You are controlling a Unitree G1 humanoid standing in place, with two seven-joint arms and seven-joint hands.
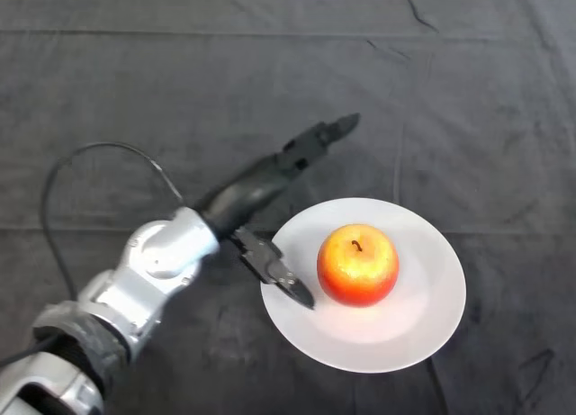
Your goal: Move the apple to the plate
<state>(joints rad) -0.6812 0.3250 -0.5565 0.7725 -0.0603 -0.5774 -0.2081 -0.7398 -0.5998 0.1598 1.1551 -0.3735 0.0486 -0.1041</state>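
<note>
A red and yellow apple [357, 264] stands upright on a white plate [432, 316] at the lower right of the table. My left hand [255, 192] is just left of the plate, open, with its fingers stretched out up and to the right past the plate's far rim. Its thumb [274, 271] points down and right over the plate's left rim. The hand is apart from the apple and holds nothing.
A dark wrinkled cloth [270, 73] covers the whole table. My silver-grey forearm [135, 289] comes in from the lower left.
</note>
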